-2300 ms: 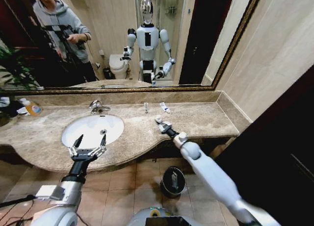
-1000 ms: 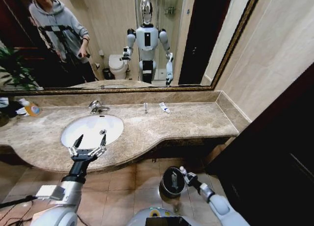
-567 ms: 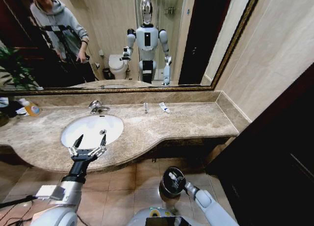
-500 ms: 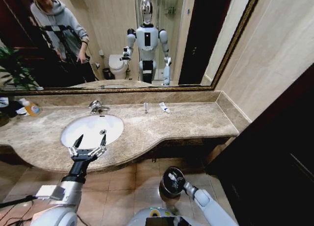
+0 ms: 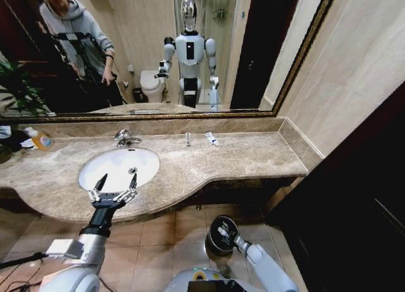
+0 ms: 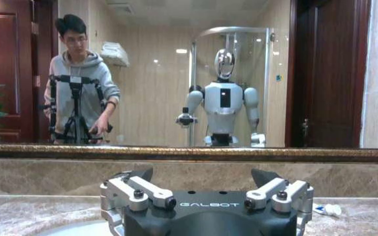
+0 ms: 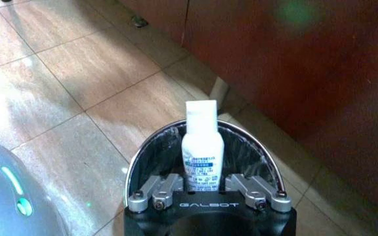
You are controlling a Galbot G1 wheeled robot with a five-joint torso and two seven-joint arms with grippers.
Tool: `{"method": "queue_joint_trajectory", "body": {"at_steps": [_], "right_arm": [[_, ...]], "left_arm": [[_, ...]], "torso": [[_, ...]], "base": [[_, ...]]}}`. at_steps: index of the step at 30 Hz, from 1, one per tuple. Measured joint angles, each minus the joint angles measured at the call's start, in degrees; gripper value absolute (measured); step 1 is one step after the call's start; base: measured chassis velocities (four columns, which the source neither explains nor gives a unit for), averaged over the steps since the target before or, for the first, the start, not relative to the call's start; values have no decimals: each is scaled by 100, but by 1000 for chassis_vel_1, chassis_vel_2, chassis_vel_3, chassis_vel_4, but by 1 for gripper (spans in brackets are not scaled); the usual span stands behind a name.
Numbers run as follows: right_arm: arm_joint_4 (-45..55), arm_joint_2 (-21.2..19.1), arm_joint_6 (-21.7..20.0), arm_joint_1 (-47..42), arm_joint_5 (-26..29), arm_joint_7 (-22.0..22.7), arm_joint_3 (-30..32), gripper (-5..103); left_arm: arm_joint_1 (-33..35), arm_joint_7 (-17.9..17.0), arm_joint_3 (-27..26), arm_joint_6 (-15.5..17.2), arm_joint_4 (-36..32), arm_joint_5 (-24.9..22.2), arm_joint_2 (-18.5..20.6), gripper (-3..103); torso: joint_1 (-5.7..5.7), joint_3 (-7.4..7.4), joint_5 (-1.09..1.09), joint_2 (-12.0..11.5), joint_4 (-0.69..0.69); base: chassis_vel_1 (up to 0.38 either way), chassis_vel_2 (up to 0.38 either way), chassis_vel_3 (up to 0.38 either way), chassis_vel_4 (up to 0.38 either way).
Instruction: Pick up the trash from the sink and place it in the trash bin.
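The white tube (image 7: 202,147) stands clamped between the right gripper's (image 7: 203,183) closed jaws, poking out over the trash bin (image 7: 143,152) just ahead. My worry: it overhangs the far rim, so release could tip it onto the floor tiles (image 7: 57,88). The left gripper (image 5: 112,189) hovers spread open over the sink (image 5: 145,162), with more litter (image 5: 212,139) on the bench (image 5: 253,154).

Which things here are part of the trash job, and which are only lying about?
Part of the job:
- white tube, clamped in the right gripper over the trash bin
- sink, with the open left gripper at its front edge
- white-blue sachet and clear vial on the counter

Lying about:
- orange-yellow bottle
- plant
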Motion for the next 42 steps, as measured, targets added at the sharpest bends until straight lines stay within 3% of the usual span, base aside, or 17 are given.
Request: {"method": "queue_joint_trajectory", "body": {"at_steps": [2, 8, 14, 17, 21, 27, 30, 31, 32, 33, 35, 37, 38, 40, 42], "right_arm": [[0, -7, 1, 0, 6, 2, 1, 32], [59, -11, 8, -19, 27, -6, 1, 59], [164, -16, 7, -73, 37, -33, -6, 75], [293, -81, -25, -147, 61, -118, -15, 91], [366, -132, -44, -208, 99, -143, -9, 100], [559, -225, -75, -353, 233, -172, 0, 100], [777, -318, -149, -471, 624, -187, -34, 100], [1067, -458, -242, -628, 1195, -183, -122, 100], [1067, -458, -242, -628, 1195, -183, -122, 100], [1276, -598, -274, -762, 1615, -182, -150, 100], [1713, -891, -81, -1073, 2410, -150, -73, 100], [1872, -993, 27, -1179, 2667, -103, -45, 100], [2305, -1262, 239, -1481, 3226, 2, 21, 100], [2612, -1413, 346, -1708, 3492, 66, 90, 100], [3268, -1626, 415, -2158, 3867, 253, 314, 100]], "left_arm": [[0, 0, 0, 0, 0, 0, 0, 100], [0, 0, 0, 0, 0, 0, 0, 100], [0, 0, 0, 0, 0, 0, 0, 100], [0, 0, 0, 0, 0, 0, 0, 100], [0, 0, 0, 0, 0, 0, 0, 100], [0, 0, 0, 0, 0, 0, 0, 100], [0, 0, -1, 0, 0, 0, 0, 100], [0, 0, 0, 0, 0, 0, 0, 100], [0, 0, 0, 0, 0, 0, 0, 100], [0, 0, 0, 0, 0, 0, 0, 100], [0, 0, 0, 0, 0, 0, 0, 100], [0, 0, 0, 0, 0, 0, 0, 100], [0, 0, 0, 0, 0, 0, 0, 100], [0, 0, 0, 0, 0, 0, -1, 100], [0, 0, 0, 0, 0, 0, 0, 100]], "torso": [[0, 0, -1, 0, 0], [0, 0, 0, 0, 0], [0, 0, 0, 0, 0], [0, 0, 0, 0, 0], [0, 0, 0, 0, 0], [0, 0, 1, 0, 0], [0, 0, 1, 0, 1], [0, 0, 4, 0, 1], [0, 0, 4, 0, 1], [0, 0, 2, 0, 1], [0, 0, -1, 0, -1], [-1, 0, 2, 0, 0], [-1, -1, 3, 0, 1], [-1, -1, -5, 0, 1], [-1, -1, 4, 0, -1]], "base": [[0, 0, 0, 0], [0, 0, 0, 0], [0, 0, 0, 0], [0, 0, 0, 0], [0, 0, 0, 0], [0, 0, 0, 0], [0, 0, 0, 0], [0, 0, 0, 0], [0, 0, 0, 0], [0, 0, 0, 0], [0, 0, 0, 0], [0, 0, 0, 0], [0, 0, 0, 0], [0, 0, 0, 0], [0, 0, 0, 0]]}}
